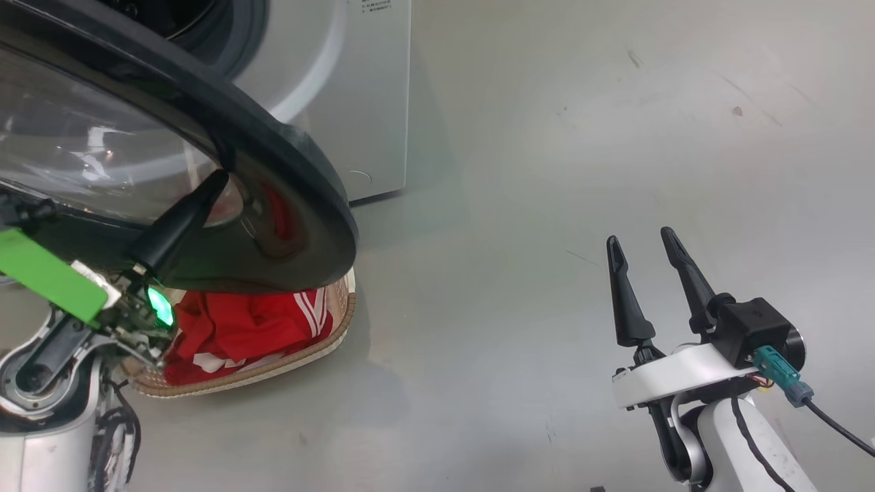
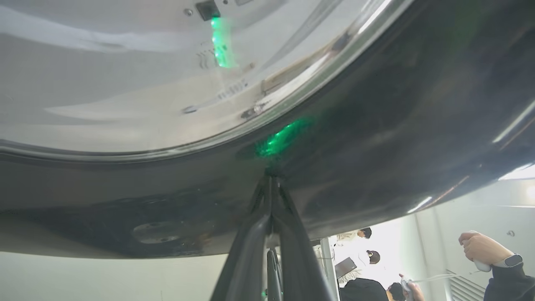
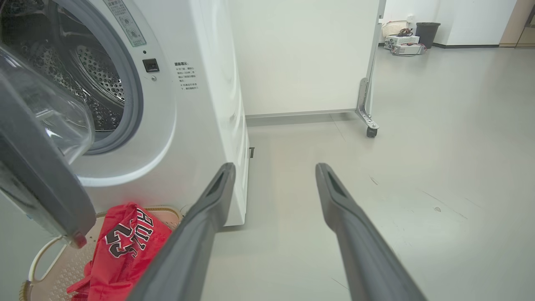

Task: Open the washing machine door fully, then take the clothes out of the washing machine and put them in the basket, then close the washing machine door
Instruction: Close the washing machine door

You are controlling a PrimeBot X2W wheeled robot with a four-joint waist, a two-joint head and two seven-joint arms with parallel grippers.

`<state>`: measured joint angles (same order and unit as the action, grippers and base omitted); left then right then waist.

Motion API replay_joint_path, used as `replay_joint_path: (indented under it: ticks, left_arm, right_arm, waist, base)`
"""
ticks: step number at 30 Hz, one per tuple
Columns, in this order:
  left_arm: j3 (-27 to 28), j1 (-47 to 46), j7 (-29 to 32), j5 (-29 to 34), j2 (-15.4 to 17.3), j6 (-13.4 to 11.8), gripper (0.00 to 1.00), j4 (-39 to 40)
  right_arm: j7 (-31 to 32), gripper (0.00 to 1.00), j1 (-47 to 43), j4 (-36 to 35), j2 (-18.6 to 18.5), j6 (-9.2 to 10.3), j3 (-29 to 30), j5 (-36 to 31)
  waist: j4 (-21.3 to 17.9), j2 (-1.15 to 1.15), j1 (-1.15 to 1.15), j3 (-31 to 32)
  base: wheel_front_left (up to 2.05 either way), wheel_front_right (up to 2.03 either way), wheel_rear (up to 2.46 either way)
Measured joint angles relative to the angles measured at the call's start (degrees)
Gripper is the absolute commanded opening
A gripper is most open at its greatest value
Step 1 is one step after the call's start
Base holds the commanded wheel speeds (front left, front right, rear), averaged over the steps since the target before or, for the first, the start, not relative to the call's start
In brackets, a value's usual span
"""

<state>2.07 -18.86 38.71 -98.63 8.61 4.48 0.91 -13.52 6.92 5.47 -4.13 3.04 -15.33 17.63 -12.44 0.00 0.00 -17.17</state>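
Pale grey floor (image 1: 547,205), scuffed in spots. White partition panel (image 3: 301,54), stands on a metal foot with a caster (image 3: 370,131). Far behind, dark waste bin (image 3: 426,31) near the wall. Person (image 2: 505,280) in a dark sleeve, wears a smartwatch (image 2: 512,260), grips a white controller (image 2: 480,264).

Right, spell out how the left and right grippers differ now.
The left gripper is shut; the right gripper is open. The left gripper's tips meet the washing machine door's black rim; the right gripper hangs over the floor, touching nothing. Both have long dark fingers and hold nothing.
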Motion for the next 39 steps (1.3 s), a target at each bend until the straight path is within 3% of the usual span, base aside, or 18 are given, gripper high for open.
replay_joint_path:
  ticks: [19,28,39]
  left_arm:
    - [2.2,-15.5,-7.9,5.0,-0.2,-1.9,0.0,-10.7]
    - [2.2,-19.3,-11.2,7.9,-1.0,0.0,0.0,-15.8]
    - [1.7,-20.5,-12.1,6.7,-4.1,1.9,0.0,-20.6]
  right_arm:
    - [-0.5,1.0,3.0,1.1,0.7,-0.62,-0.3,1.0]
    - [-0.5,1.0,3.6,2.1,0.8,-0.62,-0.1,1.1]
    - [-0.5,1.0,3.8,2.8,0.8,-0.6,1.1,1.1]
  waist:
    - [-5.6,0.0,0.0,-5.8]
    - [-6.6,0.0,0.0,-6.5]
    - [-5.2,0.0,0.0,-5.6]
  base:
    - [0.0,0.0,0.0]
    - [0.0,0.0,0.0]
    - [0.0,0.0,0.0]
